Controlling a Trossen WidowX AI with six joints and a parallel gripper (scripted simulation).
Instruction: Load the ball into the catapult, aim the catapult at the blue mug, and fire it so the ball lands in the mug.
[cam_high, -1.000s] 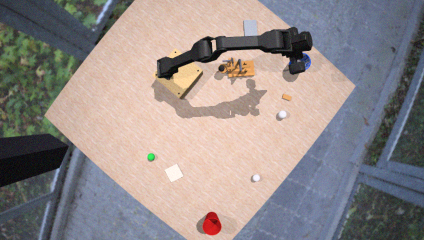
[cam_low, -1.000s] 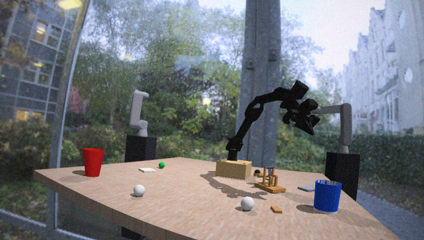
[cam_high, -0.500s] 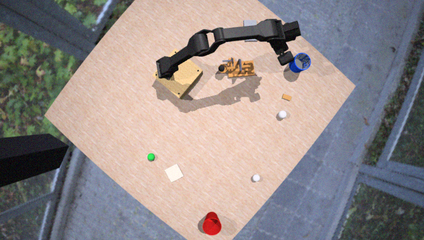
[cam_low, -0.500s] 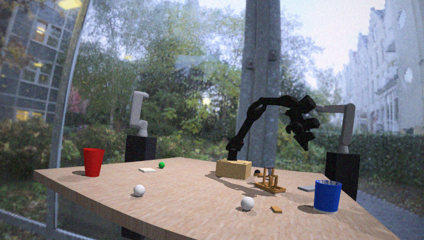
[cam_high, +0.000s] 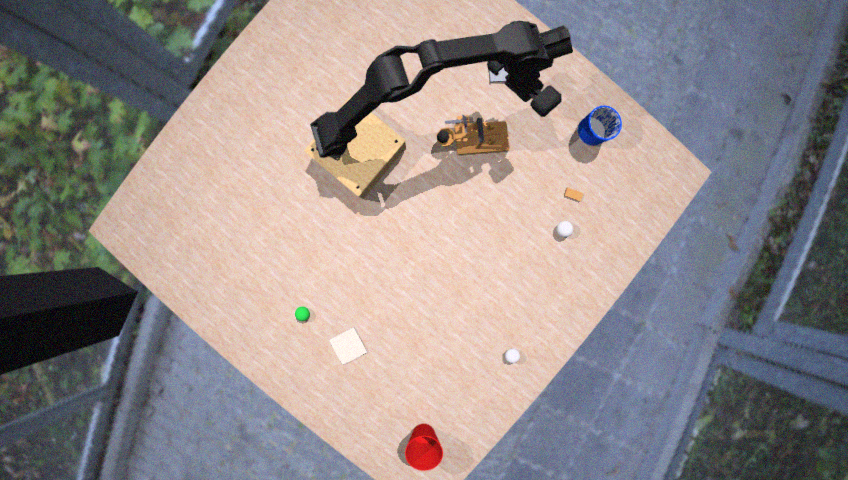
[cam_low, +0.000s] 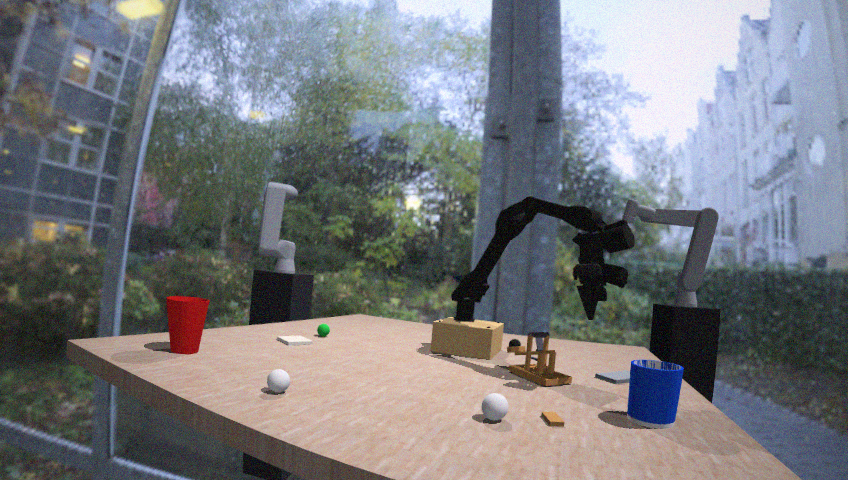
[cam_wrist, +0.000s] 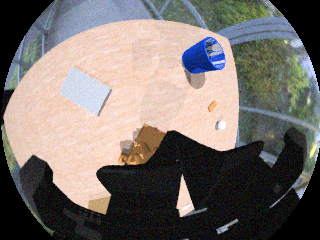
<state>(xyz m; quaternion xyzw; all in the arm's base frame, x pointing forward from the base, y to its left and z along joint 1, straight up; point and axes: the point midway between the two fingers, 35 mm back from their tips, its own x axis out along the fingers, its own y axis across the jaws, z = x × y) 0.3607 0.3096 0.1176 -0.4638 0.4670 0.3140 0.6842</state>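
The small orange-brown catapult (cam_high: 496, 135) (cam_low: 539, 377) (cam_wrist: 151, 134) stands on the table, its base end towards the blue mug. A black ball (cam_high: 444, 136) (cam_low: 514, 343) sits at the cup end of its throwing arm, on the side near the robot's base. The blue mug (cam_high: 588, 133) (cam_low: 653, 395) (cam_wrist: 196, 57) stands upright beyond the catapult. My gripper (cam_low: 590, 315) (cam_wrist: 170, 134) is shut and empty, pointing down, well above table height near the catapult. Its fingers hide part of the catapult in the wrist view. The fingertips are hard to make out in the top view.
A grey tile (cam_low: 611, 377) (cam_wrist: 85, 91) lies beside the catapult. A small orange block (cam_high: 573, 194) (cam_low: 552, 418) and two white balls (cam_high: 564, 228) (cam_high: 512, 356) lie farther off. A green ball (cam_high: 302, 314), a cream tile (cam_high: 348, 346) and a red cup (cam_high: 423, 452) are on the far side.
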